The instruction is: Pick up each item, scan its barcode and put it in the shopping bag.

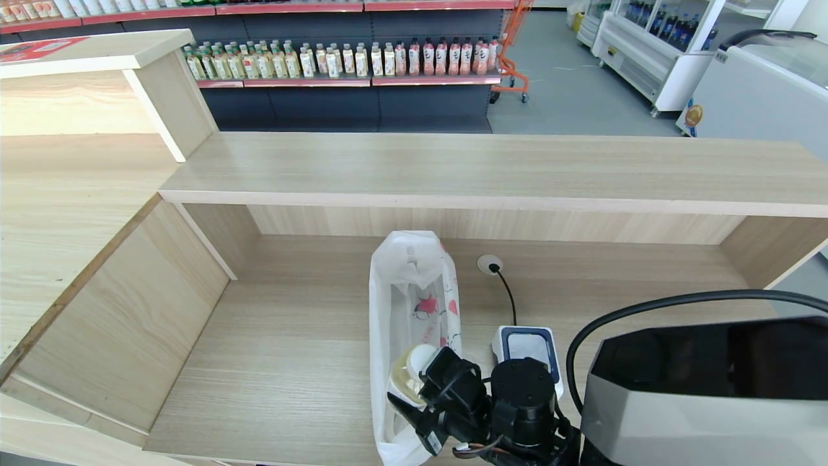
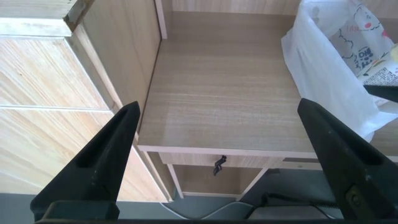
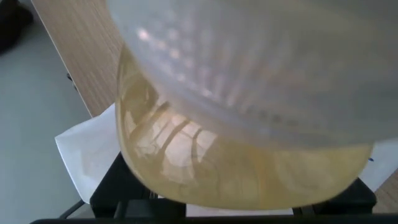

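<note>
Tilting bottle, cap up and away

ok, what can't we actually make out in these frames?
Barcode on the bottle: right wrist view, too close and blurred, no print readable.
Bottle's lower part: head view, hidden by the right end effector and the shopping bag wall.
Anything else in the bag: head view, its near end is covered by the arm.
Scanner: head view, near half hidden behind the right wrist.
</note>
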`<state>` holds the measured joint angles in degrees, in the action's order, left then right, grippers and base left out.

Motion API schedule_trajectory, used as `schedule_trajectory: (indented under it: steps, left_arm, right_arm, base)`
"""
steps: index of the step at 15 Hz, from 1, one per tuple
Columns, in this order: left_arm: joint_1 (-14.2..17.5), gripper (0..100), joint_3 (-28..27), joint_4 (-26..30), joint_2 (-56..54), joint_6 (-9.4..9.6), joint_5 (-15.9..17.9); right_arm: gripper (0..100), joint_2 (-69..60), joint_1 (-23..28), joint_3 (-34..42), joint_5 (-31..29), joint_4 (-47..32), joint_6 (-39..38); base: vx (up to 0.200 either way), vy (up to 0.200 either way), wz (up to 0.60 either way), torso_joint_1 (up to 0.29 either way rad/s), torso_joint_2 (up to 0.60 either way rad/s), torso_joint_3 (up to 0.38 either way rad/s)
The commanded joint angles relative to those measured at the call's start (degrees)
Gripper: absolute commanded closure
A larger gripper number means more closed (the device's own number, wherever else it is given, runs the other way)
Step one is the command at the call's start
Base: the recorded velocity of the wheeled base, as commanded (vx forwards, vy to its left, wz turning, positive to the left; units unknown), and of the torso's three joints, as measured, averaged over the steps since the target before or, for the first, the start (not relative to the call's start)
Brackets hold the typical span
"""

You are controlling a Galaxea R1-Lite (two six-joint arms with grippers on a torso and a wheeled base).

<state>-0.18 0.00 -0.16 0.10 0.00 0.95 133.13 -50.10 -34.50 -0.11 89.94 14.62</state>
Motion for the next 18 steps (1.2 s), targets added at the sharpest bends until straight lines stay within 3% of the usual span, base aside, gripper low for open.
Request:
schedule_trajectory:
  steps: [1, 16, 17, 18]
  left_arm:
    - [0.01, 0, 0.00, -0.02, -0.01, 0.00, 0.02]
    - [0.01, 0, 0.00, -0.02, -0.01, 0.00, 0.02]
    - [0.01, 0, 0.00, -0.02, -0.01, 0.00, 0.02]
    - [0.01, 0, 0.00, -0.02, -0.01, 0.00, 0.02]
  right_arm:
    - [100, 0.28, -0.43, 0.49, -0.24, 0.06, 0.06]
    - [100, 0.46, -0.43, 2.95, -0.42, 0.06, 0.50]
    - [0, 0.37, -0.43, 3.03, -0.42, 0.06, 0.50]
    - [0, 0.20, -0.43, 3.03, -0.42, 0.06, 0.50]
  base:
    - [0.000, 0.000, 0.00, 0.000, 0.00, 0.000]
    - [0.000, 0.000, 0.00, 0.000, 0.00, 0.000]
    - [0.000, 0.000, 0.00, 0.000, 0.00, 0.000]
    - [0.000, 0.000, 0.00, 0.000, 0.00, 0.000]
